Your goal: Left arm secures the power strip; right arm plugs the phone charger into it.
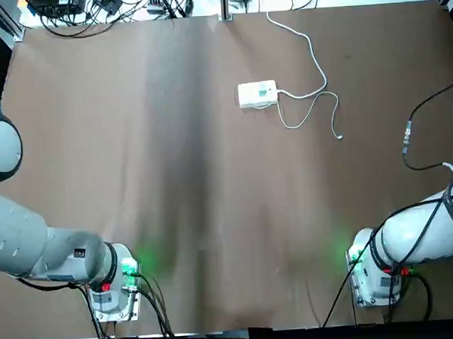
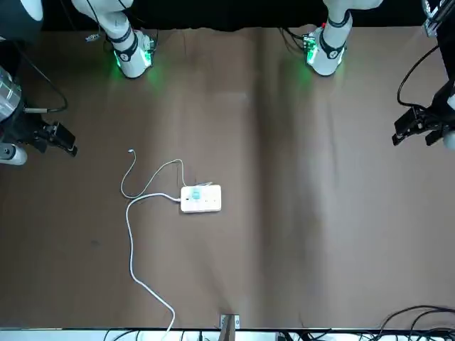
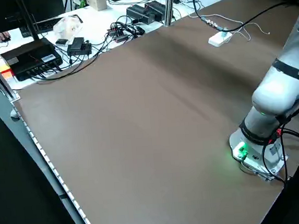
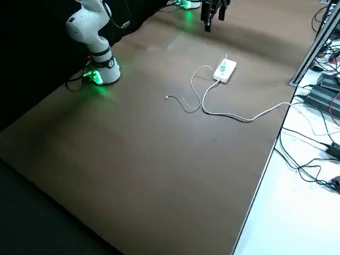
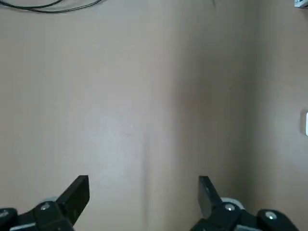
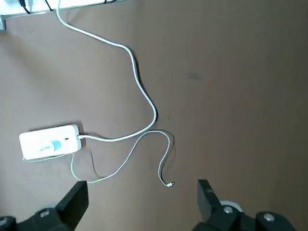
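One phone charger (image 1: 264, 94) atop power strip (image 1: 256, 94)

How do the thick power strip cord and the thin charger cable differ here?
The power strip cord is thicker and runs from the power strip to the table's far edge; the charger cable is thinner and ends loose on the table. The cord bends in broad curves; the cable loops tightly near the strip. Both are white and lie flat on the brown table, on the same side of the strip.

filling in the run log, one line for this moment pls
left gripper: open, away from strip | right gripper: open, above table | phone charger: on power strip | thick cord: toward far edge
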